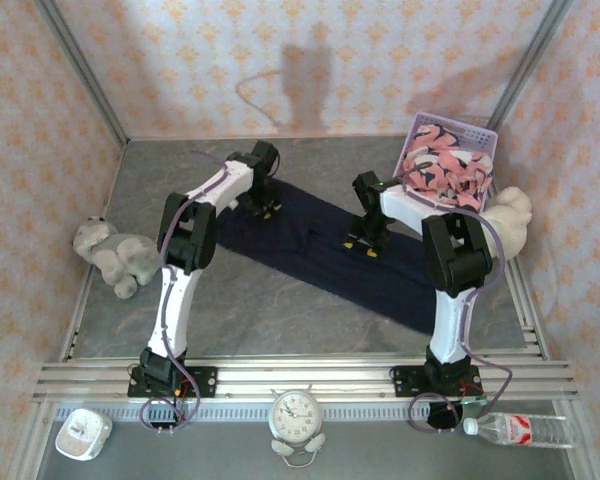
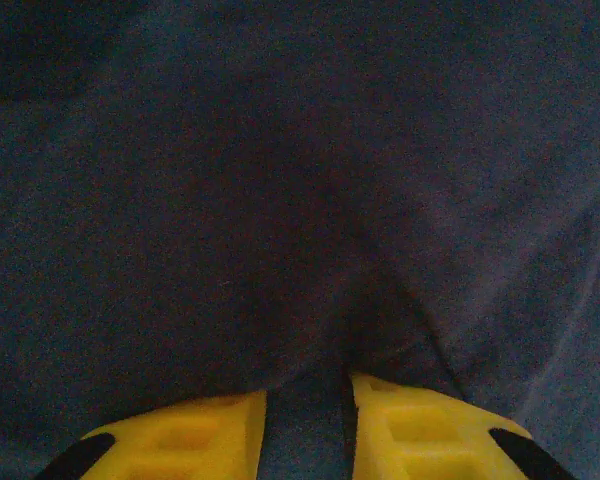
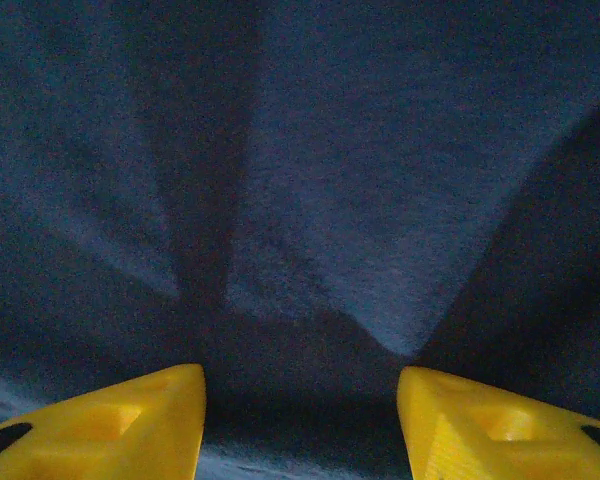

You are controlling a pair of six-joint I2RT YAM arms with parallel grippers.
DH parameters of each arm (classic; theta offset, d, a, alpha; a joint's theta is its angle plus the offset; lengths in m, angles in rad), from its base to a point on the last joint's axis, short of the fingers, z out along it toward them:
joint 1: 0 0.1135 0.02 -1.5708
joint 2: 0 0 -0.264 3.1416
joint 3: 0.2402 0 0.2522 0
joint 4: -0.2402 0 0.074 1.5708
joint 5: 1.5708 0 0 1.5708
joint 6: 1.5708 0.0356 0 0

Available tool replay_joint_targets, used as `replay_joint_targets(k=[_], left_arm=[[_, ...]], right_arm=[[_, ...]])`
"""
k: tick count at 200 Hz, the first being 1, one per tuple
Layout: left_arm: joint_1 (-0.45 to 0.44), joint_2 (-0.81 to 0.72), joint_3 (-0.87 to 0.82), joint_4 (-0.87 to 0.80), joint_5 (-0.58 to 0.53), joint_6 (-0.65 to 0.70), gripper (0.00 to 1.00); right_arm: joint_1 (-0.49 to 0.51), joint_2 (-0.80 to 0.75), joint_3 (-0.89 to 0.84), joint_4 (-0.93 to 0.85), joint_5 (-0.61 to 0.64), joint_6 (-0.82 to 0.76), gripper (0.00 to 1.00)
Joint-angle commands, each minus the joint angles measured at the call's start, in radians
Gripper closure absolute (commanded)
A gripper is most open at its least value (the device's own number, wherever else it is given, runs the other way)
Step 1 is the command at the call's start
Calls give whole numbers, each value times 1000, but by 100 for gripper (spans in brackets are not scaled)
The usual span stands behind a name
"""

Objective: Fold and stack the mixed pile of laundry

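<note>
Navy garment (image 1: 320,255) — spread flat on the desk (image 1: 280,310), directly beneath both arms' fingers. Left gripper (image 1: 263,208) is part open over its cloth; right gripper (image 1: 362,244) is open, fingers straddling a ridge of it. Pink printed garment (image 1: 445,172) — heaped in the basket (image 1: 475,130), beyond and right of the right gripper.

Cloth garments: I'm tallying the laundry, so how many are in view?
2. The plain dark navy cloth garment lies spread across the grey table; the salmon-pink bird-print cloth garment sits bunched in the lavender plastic basket, far right. Others may be hidden beneath it.
</note>
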State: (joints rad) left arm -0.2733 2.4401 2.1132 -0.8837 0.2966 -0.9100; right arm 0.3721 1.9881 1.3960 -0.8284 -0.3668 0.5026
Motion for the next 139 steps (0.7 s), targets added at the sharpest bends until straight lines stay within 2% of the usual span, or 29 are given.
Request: replay_joint_targets(k=[1, 15, 25, 50, 76, 93, 112, 139], left_arm=[[33, 211, 345, -98, 7, 108, 72], [38, 356, 615, -126, 64, 105, 71], [41, 408, 679, -60, 115, 61, 70], [44, 408, 621, 155, 207, -48, 66], [50, 375, 649, 213, 280, -70, 54], [56, 306, 650, 204, 292, -38, 46], [58, 210, 637, 117, 270, 62, 41], [58, 66, 438, 20, 219, 162, 40]], right_arm=[[77, 13, 11, -43, -27, 106, 46], [119, 36, 56, -45, -59, 146, 46], [148, 44, 81, -37, -90, 176, 46], [205, 59, 145, -4, -203, 213, 46], [196, 19, 209, -16, -187, 201, 45], [161, 3, 245, -34, -160, 181, 45], [121, 7, 266, -63, -109, 135, 46], [81, 30, 264, -93, -48, 78, 47]])
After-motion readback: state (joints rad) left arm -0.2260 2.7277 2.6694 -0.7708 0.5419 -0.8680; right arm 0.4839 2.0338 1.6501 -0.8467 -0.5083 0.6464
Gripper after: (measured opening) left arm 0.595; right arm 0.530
